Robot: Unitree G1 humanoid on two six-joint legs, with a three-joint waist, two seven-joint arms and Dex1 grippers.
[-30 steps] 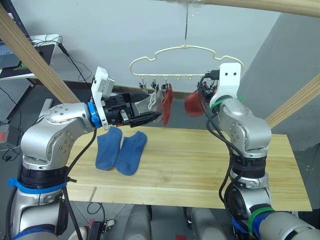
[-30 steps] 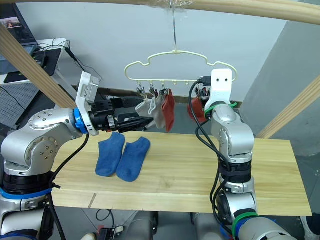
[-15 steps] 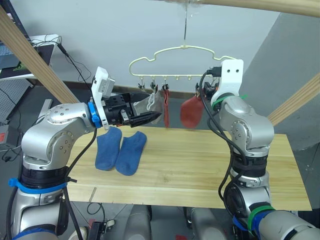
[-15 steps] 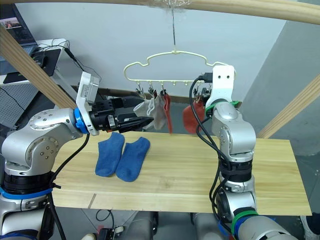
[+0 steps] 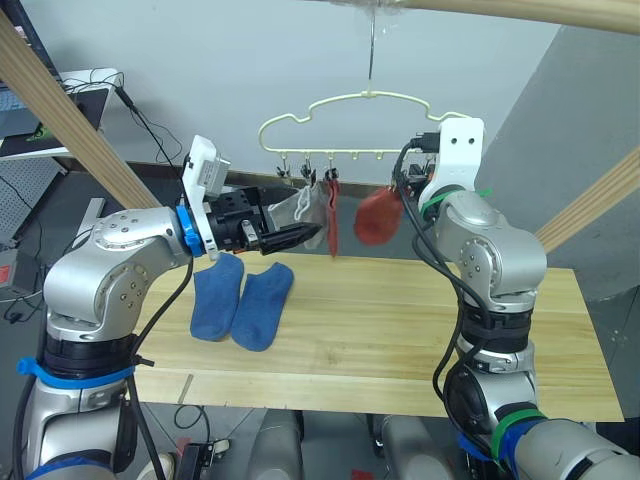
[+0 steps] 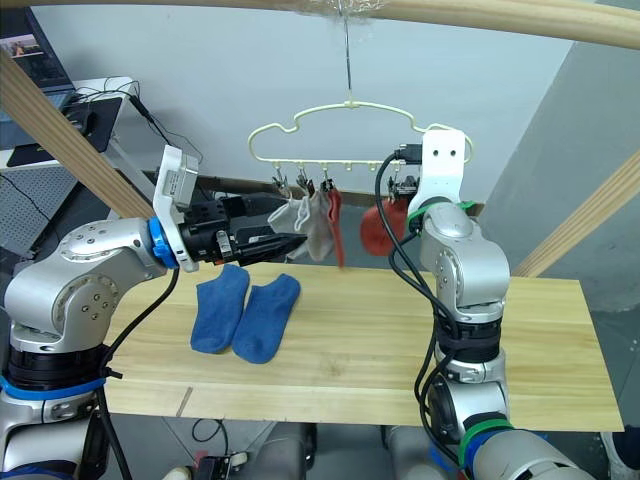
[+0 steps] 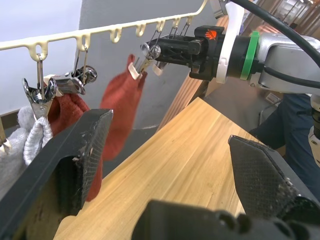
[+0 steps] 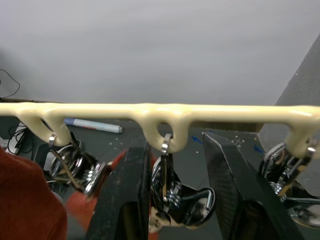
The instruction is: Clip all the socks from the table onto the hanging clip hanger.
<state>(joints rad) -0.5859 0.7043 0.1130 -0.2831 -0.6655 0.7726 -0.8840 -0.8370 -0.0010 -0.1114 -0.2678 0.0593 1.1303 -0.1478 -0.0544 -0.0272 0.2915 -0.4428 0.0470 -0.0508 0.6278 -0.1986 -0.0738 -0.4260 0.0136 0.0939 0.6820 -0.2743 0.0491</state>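
Two blue socks (image 5: 242,299): lying flat side by side on the table (image 5: 400,330), below and just beside the left pincer, well apart from the right pincer.
Left pincer (image 5: 305,234): held level above the table's far edge, its tips reaching toward the hung socks; in the left wrist view its two black fingers (image 7: 75,160) stand spread wide with nothing between them.
Right pincer (image 8: 172,200): raised at the clip hanger's lower bar; in its wrist view the fingers stand apart on either side of a metal clip (image 8: 170,187). I cannot tell whether they press the clip.
Clip hanger (image 5: 365,105): pale-yellow wire, hanging by its hook from the wooden pole (image 5: 520,12) overhead; its row of clips runs from just above the left pincer across to the right pincer.
Grey socks (image 5: 305,207): two, clipped at the hanger's end nearest the left pincer, hanging just behind its tips.
Rust-red sock, clipped (image 5: 331,215): hanging edge-on from a clip between the two pincers, beside the grey socks.
Rust-red sock, second (image 5: 377,216): bunched just below and beside the right pincer, hanging clear of the table; in the left wrist view its top edge sits at the clip (image 7: 145,55) in front of that pincer.
Table: light wooden planks, under both pincers.
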